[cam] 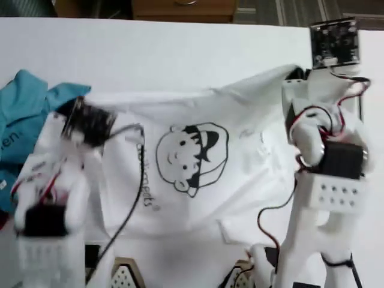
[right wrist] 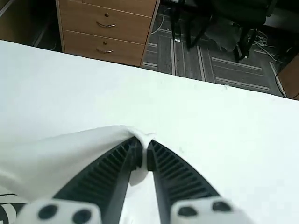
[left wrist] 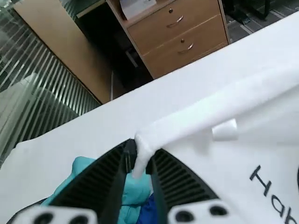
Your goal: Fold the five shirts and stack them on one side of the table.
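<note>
The left gripper (left wrist: 141,156) is shut narrow on a pinch of white cloth, with the ribbed black fingers (left wrist: 105,179) pressed on either side of a bunched corner of the white shirt (cam: 240,174). From that pinch a thick rolled ridge of the shirt's edge runs away across the table (cam: 150,54). The right gripper (right wrist: 143,146) is closed in the same manner. Its two black fingers meet on a small tuft at the opposite corner of that edge, and the cloth falls away from the tuft in a smooth sheet to one side.

In the high view the shirt lies spread across the middle of the table between the two arms, its far edge running from the left arm's side to the right arm's side. A printed cartoon face (cam: 192,157) faces up near the shirt's centre, with a line of print beside it. The near part of the shirt is loosely creased, and a black cable (cam: 133,198) from the left arm trails over it.

A crumpled teal shirt (cam: 24,114) sits at the left side of the table, just beside the left arm. In the left wrist view a scrap of dark blue cloth (left wrist: 145,207) shows touching it, right under the fingers. Beyond the table's far edge stands a wooden drawer cabinet (right wrist: 107,23) on the floor.
</note>
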Motion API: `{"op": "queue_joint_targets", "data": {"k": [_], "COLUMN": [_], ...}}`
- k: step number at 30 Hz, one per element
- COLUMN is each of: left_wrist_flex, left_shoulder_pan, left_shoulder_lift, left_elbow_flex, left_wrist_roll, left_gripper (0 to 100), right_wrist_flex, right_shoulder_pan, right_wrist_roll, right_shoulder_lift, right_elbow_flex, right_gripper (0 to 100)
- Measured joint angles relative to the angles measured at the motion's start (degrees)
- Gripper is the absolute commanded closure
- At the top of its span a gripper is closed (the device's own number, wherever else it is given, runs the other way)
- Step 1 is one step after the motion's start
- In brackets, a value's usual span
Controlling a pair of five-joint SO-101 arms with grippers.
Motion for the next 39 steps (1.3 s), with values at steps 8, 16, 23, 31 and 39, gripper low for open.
{"op": "queue_joint_targets", "data": {"k": [8,16,23,31,39], "left_wrist_flex": [-4.57,6.24,21.36,36.22,51.69], "left_shoulder_pan": [0.09,0.26,0.7,1.14,1.14], "left_shoulder_lift": [30.95,61.8,86.42,106.81,113.05], "left_elbow_flex": [-17.32,-46.95,-71.38,-94.77,-114.81], "left_wrist_roll": [0.0,0.0,0.0,0.09,-2.55], "left_gripper": [98,98,98,97,97], "right_wrist_flex": [-8.79,-2.29,7.3,13.01,21.19], "right_shoulder_pan": [0.0,-0.79,-4.75,-8.62,-7.91], "right_wrist_roll": [0.0,0.0,0.0,0.0,0.0], "right_shoulder_lift": [15.47,36.4,53.89,66.37,66.55], "right_elbow_flex": [-3.43,-27.96,-42.55,-48.0,-53.71], "right_gripper": [98.1,98.1,98.1,98.1,98.1]}}
